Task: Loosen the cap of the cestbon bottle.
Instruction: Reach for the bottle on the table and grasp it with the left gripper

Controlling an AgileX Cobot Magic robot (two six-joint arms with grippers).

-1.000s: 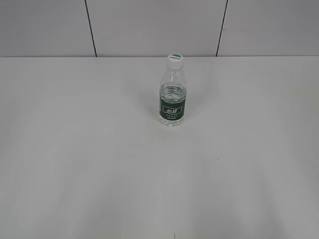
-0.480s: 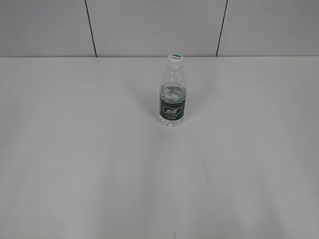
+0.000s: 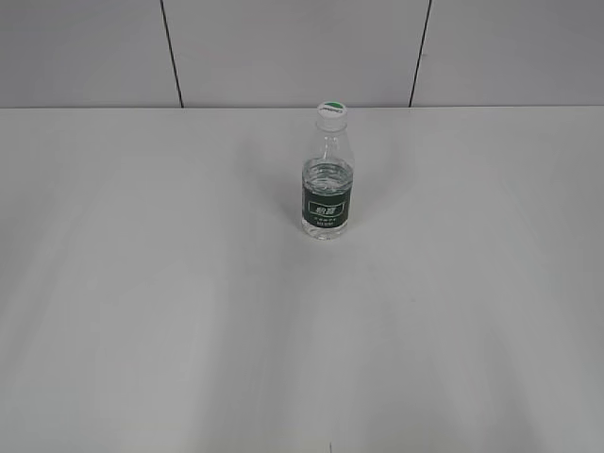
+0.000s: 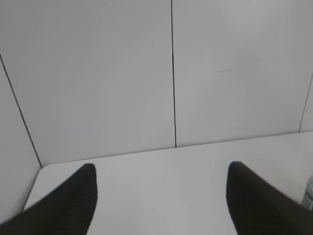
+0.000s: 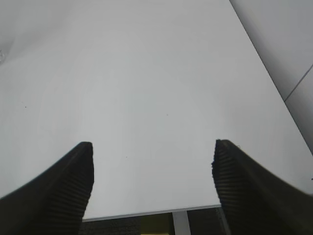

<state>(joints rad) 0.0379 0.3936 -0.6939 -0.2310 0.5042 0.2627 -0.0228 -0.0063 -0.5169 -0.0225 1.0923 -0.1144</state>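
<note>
The cestbon bottle [image 3: 327, 189] stands upright on the white table, a little right of centre toward the back. It is clear plastic with a dark green label band. Its white cap [image 3: 330, 112] with a green mark sits on the neck. Neither arm shows in the exterior view. My left gripper [image 4: 161, 169] is open and empty high up, pointing level toward the wall; a sliver of the bottle [image 4: 309, 193] shows at the right edge of the left wrist view. My right gripper [image 5: 152, 147] is open and empty above the table's edge.
The white table [image 3: 189, 311] fills the exterior view, with a panelled grey wall [image 3: 283, 47] behind it. The right wrist view shows the table's edge [image 5: 146, 213] and a white leg [image 5: 181, 223] below it.
</note>
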